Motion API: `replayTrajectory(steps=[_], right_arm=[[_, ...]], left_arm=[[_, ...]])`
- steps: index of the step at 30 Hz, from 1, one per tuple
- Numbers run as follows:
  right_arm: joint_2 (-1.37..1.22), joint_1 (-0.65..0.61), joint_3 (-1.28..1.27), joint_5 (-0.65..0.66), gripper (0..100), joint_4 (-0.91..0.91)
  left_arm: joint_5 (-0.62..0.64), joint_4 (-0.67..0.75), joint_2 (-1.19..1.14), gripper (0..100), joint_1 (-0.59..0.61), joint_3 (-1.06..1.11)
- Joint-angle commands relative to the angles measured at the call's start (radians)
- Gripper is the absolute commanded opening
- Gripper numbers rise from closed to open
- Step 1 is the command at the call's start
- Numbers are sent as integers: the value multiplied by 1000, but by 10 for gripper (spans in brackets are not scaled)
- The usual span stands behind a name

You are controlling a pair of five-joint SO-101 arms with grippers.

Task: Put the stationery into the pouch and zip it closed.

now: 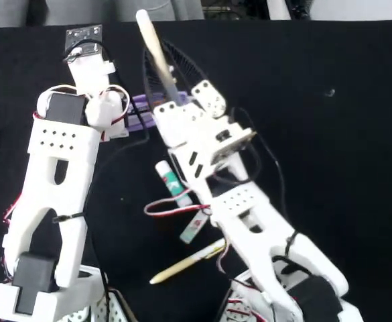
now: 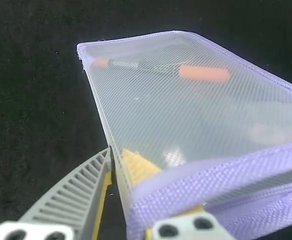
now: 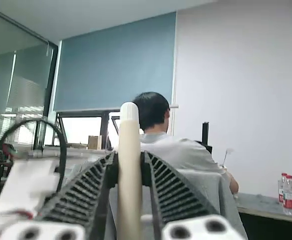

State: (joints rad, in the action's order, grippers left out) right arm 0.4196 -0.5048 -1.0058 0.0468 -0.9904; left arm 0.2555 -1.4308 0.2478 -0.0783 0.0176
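Cream and smooth, the pen is stiff, light and probably slippery; the right gripper is clenched on its barrel, tip raised, near the pouch, whose soft mesh edge the left gripper pinches above the table. A marker and a second pen lie beside the right arm, which may block reaching them; the pouch's mouth seems open, though it is poorly seen.

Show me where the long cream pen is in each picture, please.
High view: the cream pen sticks up near the top middle, gripped by the right hand.
Right wrist view: the pen rises between that hand's grey fingers.
Left wrist view: this camera faces the purple pouch, pinched by the left hand.
Shared landmark: the right hand around the pen, in the high and right wrist views.
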Motion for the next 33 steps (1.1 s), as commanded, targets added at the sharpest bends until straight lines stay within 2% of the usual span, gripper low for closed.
replayTrajectory(steps=[1,7,12,14,16,26,30,33], right_arm=[[36,21,-77,-2,11,-51],[208,89,-305,-5,11,-51],[397,147,-562,-2,11,-48],[486,181,-641,-2,11,8],[573,210,-671,-2,11,164],[1064,255,-532,0,15,1330],[1236,256,-530,29,15,1619],[1326,259,-565,106,12,1735]], left_arm=[[11,-8,6,30,-8,7],[12,14,6,30,67,5],[12,34,6,30,76,15],[11,34,6,30,76,15],[9,34,6,30,81,15],[6,37,-2,30,228,8],[6,78,-3,30,286,25],[6,101,-3,30,321,39]])
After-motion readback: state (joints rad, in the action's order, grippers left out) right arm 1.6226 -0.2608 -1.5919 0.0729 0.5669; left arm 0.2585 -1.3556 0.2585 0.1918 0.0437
